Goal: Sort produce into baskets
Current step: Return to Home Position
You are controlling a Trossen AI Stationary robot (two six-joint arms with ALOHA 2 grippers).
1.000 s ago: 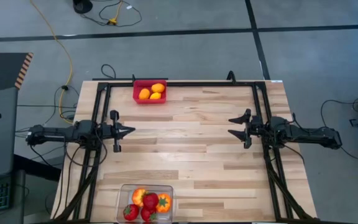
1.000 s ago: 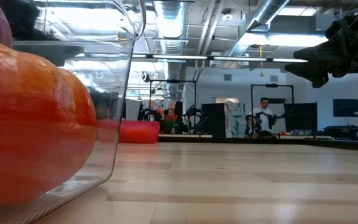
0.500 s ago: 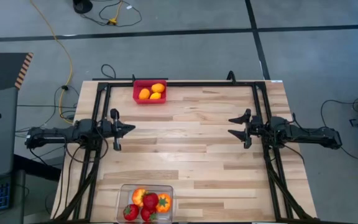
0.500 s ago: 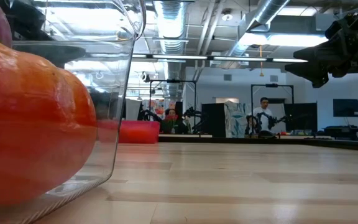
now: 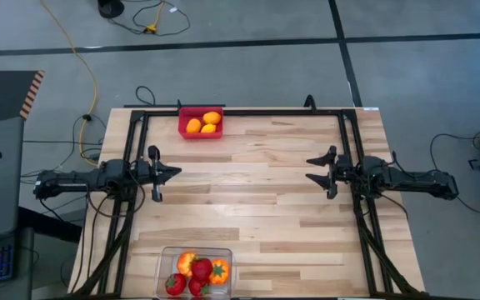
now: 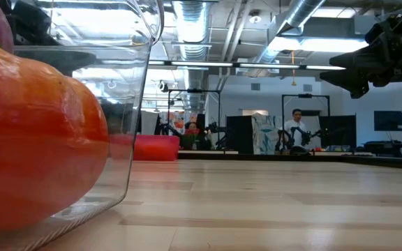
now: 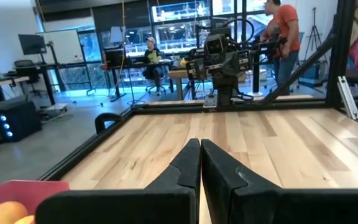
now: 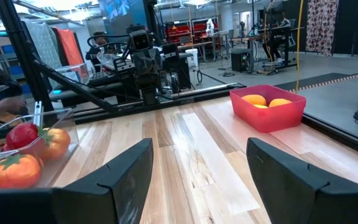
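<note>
both arms reached in over the wooden table (image 5: 257, 217), one from each side, with their grippers pointing at each other across the bare middle. the left gripper (image 5: 175, 173) had its two fingers pressed together into one tip and carried nothing. the right gripper (image 5: 310, 168) had its fingers spread wide, and it was empty too. no produce lay loose on the boards. three plain orange and yellow fruits (image 5: 193, 125) sat in the red bin (image 5: 183, 115), which stood at the far edge of the table with its long side along that edge. the red tomatoes (image 5: 202, 269) and the orange ones with green stems (image 5: 219, 270), about five pieces as far as i could count, were crowded in the clear bin (image 5: 164, 257) at the near edge, right in front of the low camera. both bins stood on the left arm's half of the table, so the left gripper was the nearer one to each. the red bin lay on one side of it, near, and the clear bin on the other side, further off. the right gripper was well apart from both. in my judgement the sorting was finished and only the folding back of the arms was left. for this move it mattered that neither bin stood behind a gripper, so each arm could pull back toward its own base without touching anything.
</note>
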